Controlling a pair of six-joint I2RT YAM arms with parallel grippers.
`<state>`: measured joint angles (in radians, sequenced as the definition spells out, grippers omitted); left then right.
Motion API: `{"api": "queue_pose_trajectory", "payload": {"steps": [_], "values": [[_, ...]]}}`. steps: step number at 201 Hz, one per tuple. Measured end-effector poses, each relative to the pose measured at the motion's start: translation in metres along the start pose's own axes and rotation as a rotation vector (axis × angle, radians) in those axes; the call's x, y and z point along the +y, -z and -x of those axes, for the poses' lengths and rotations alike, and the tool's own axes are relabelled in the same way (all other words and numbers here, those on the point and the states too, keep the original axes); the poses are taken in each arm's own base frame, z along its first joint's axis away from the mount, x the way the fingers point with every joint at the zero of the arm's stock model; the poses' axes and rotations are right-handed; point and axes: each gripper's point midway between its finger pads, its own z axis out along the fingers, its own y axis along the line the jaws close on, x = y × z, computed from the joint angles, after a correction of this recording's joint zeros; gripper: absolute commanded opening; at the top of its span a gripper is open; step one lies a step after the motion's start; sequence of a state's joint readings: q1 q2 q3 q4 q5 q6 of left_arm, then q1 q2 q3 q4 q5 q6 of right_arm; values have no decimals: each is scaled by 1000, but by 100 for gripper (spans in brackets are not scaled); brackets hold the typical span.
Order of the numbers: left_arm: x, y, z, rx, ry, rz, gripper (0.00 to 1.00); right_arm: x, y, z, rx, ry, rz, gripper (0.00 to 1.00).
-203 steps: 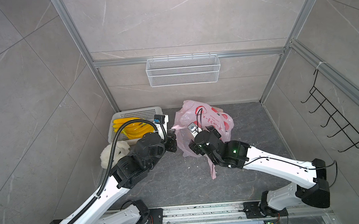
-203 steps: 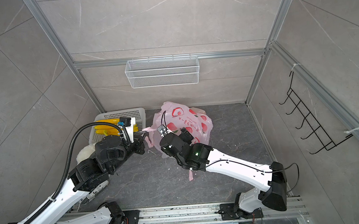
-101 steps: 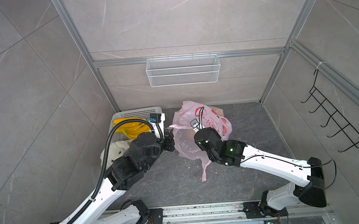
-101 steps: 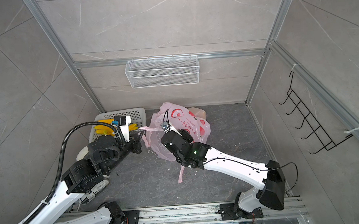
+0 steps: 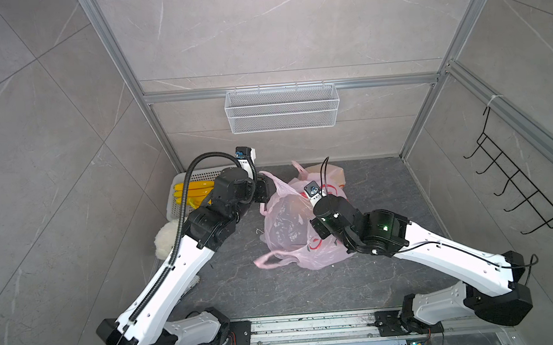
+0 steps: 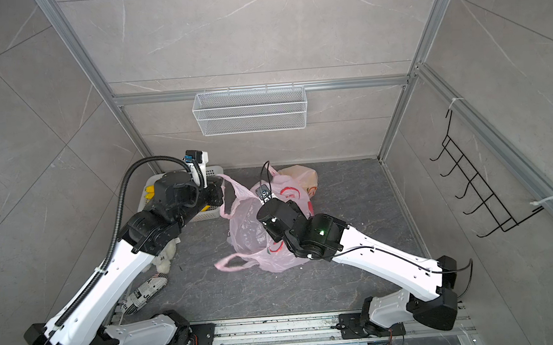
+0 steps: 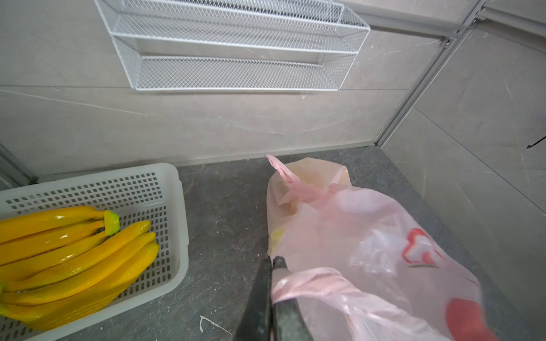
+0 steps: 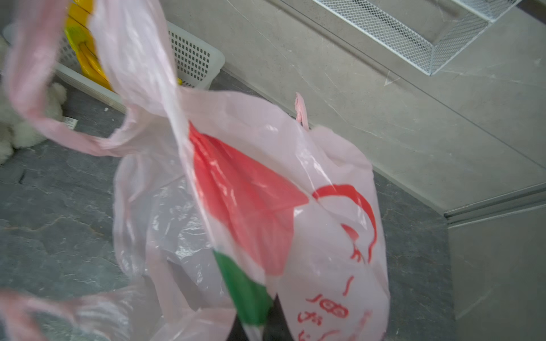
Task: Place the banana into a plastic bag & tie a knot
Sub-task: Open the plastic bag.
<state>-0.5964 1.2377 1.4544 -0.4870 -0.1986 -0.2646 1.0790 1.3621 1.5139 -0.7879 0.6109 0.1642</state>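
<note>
My left end effector point(image 7: 271, 261) has its jaws pressed together on one pink handle point(image 7: 307, 280) of the plastic bag point(image 7: 369, 236), at the bag's left edge. My right end effector point(image 8: 267, 323) is above the bag. Its jaws are together too, pinching the printed right side of the bag. The bag hangs slack between them over the middle of the worktop point(image 5: 240, 292), and its other handle point(image 5: 269, 259) trails loose toward the near side.

The bananas point(image 7: 74, 254) lie as a yellow bunch in the white basket point(image 7: 180, 203) at the far left, outside the bag. In both top views my left arm point(image 5: 188, 262) crosses above part of that basket. Just beyond the pink bag sits a second, yellowish bag point(image 5: 327, 173). A white plush toy point(image 6: 167, 256) lies on the left beside my left arm, with a roll of printed paper point(image 6: 145, 294) nearer to me.

The worktop is dark grey and stone-patterned. The walls are grey tile in aluminium framing, with a white wire shelf point(image 5: 282, 113) on the far wall and a black hook rack point(image 5: 515, 183) on the right wall.
</note>
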Motion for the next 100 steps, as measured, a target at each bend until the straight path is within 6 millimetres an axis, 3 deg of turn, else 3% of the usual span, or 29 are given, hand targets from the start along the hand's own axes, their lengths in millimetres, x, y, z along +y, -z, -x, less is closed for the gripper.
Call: {"api": "queue_pose_trajectory", "payload": {"steps": [29,52,71,100], "values": [[2,-39,-18,104,20,-60,9,2,10,8,10,-65,45,0],[9,-57,-21,132,37,-56,33,3,5,9,47,-80,41,0],[24,-59,-21,134,57,-13,42,2,-11,-2,106,-86,29,0],[42,-51,-21,118,79,48,65,1,-38,-19,188,-101,26,0]]}}
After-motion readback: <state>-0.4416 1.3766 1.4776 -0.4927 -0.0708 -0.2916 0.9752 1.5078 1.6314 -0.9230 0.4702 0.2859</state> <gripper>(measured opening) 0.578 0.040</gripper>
